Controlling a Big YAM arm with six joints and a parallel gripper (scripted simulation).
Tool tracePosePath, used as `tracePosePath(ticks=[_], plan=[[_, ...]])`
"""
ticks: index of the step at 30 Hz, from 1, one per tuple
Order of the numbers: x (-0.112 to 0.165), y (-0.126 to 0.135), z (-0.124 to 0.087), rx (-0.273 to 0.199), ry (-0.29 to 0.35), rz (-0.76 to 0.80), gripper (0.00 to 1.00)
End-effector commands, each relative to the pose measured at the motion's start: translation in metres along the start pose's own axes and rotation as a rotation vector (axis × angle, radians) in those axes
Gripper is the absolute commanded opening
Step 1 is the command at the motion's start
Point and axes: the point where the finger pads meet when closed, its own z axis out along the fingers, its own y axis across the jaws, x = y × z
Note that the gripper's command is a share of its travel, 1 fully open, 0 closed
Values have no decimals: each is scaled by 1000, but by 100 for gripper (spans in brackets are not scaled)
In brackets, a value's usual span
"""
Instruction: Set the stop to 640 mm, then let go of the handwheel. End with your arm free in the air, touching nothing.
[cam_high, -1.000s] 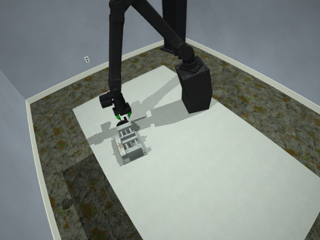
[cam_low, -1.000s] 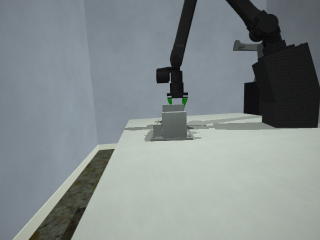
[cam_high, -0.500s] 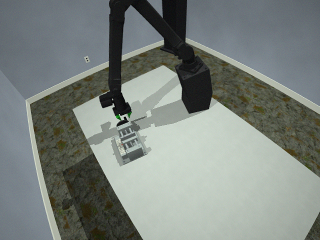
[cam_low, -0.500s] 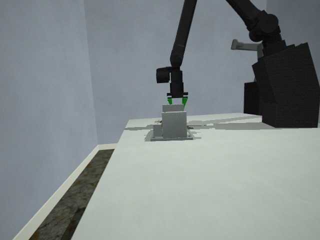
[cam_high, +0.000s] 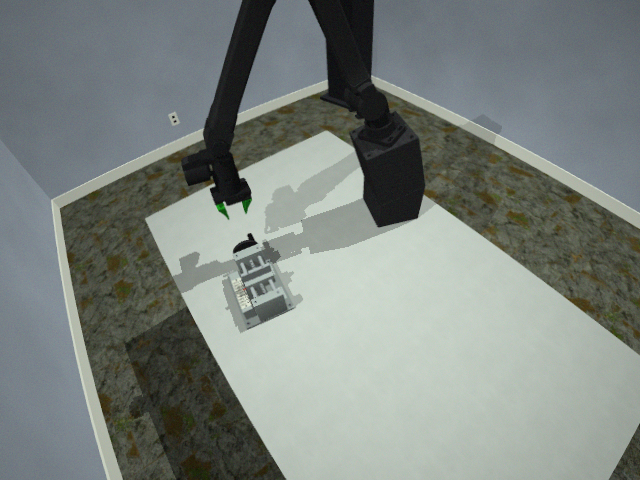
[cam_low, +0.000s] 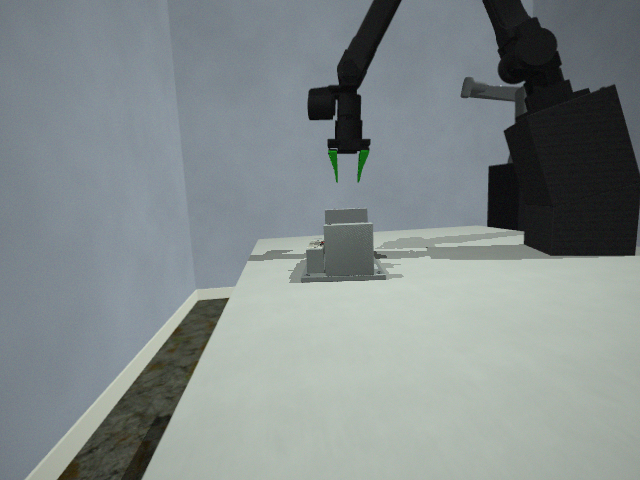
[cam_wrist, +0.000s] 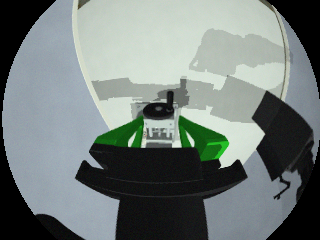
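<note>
Hand: the hand hangs in the air above the stop, green fingers pointing down, about half open, with nothing between them.
Handwheel: the black handwheel sits at the stop's end nearest the hand, its small crank knob standing up; it is free of the fingers and well below them.
Stop: a grey block assembly on a flat base plate, resting on the tabletop near its left edge in the top view; a scale with pale and red marks runs along one side, too small to read.
Wrist view: the handwheel shows between the two fingertips, far beneath.
Arm base: the black pedestal stands on the tabletop, well apart from the stop.
</note>
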Motion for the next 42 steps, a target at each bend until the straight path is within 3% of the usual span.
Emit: tracePosePath(ticks=[1, 4, 8, 13, 16, 20, 27, 31, 35, 36, 38, 39, 40, 42], plan=[[6, -21, 12, 74, 3, -4, 53], [6, -21, 12, 73, 3, -4, 53], [4, -1, -5, 19, -1, -2, 53], [5, -11, 9, 56, 2, -4, 53], [5, -8, 7, 48, 2, -3, 53], [18, 13, 7, 36, 1, -2, 53], [77, 71, 7, 31, 3, -2, 53], [89, 84, 8, 30, 4, -2, 53], [85, 95, 9, 30, -3, 22, 53], [83, 71, 18, 73, -7, 18, 53], [86, 71, 19, 73, -5, 14, 53], [87, 73, 21, 69, -4, 13, 53], [88, 89, 20, 26, 1, 17, 53], [85, 92, 27, 20, 0, 18, 53]])
